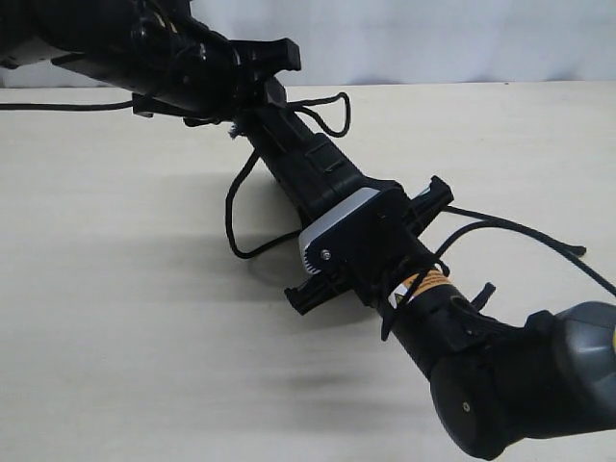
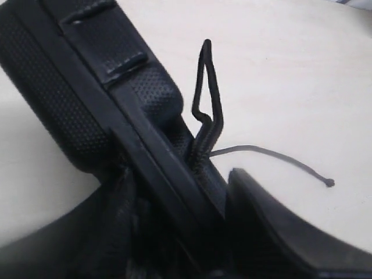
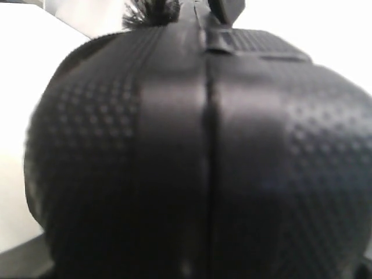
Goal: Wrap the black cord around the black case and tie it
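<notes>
The black case [image 1: 310, 166] is held off the table, on edge, between both arms. At its far end my left gripper [image 1: 252, 94] is shut on it; at its near end my right gripper [image 1: 364, 229] is shut on it too. The black cord [image 1: 231, 207] hangs in a loop under the case, and another loop [image 1: 332, 114] sticks out beside the left gripper. In the left wrist view the cord [image 2: 207, 110] stands up in a narrow loop against the case [image 2: 87, 75], pinched near the finger [image 2: 273, 232]. The case [image 3: 203, 145] fills the right wrist view and hides the jaws; a frayed tuft [image 3: 151, 11] shows beyond it.
The beige table [image 1: 115, 318] lies under both arms, with a pale wall behind its far edge. More cord [image 1: 525, 229] trails across the table at the right, past the right arm's grey wrist [image 1: 577, 366]. A thin strand [image 2: 279, 156] ends in a small knot.
</notes>
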You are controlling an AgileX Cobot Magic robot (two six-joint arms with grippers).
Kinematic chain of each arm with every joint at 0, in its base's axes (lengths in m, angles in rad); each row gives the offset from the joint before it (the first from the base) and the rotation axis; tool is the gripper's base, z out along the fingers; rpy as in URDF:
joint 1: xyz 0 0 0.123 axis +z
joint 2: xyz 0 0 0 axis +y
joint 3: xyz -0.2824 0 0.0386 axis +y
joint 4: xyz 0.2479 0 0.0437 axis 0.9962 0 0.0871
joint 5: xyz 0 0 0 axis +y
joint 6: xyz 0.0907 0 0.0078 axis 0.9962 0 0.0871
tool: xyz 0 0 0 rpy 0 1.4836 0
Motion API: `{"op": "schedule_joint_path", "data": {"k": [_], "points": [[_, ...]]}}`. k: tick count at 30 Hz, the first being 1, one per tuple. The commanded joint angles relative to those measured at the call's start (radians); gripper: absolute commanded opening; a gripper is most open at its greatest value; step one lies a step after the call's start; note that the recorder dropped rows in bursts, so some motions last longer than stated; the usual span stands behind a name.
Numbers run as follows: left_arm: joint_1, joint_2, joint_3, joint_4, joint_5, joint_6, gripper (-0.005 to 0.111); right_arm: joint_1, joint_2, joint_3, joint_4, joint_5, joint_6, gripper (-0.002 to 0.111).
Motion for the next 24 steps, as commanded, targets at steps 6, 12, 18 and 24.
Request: {"op": "schedule_joint_path", "data": {"k": [6, 12, 18, 24], "points": [[0.001, -0.002, 0.004, 0.017, -0.013, 0.018, 0.000, -0.003, -0.013, -0.006, -0.008, -0.023, -0.025, 0.004], [0.001, -0.002, 0.004, 0.015, -0.028, 0.018, 0.000, -0.003, -0.013, -0.006, -0.008, -0.026, 0.013, 0.006], [0.001, -0.002, 0.004, 0.015, -0.032, 0.018, 0.000, -0.003, -0.013, -0.006, -0.008, -0.026, 0.034, 0.047], [0.001, -0.002, 0.004, 0.015, -0.032, 0.018, 0.000, -0.003, -0.013, -0.006, -0.013, 0.035, 0.034, 0.086]]}}
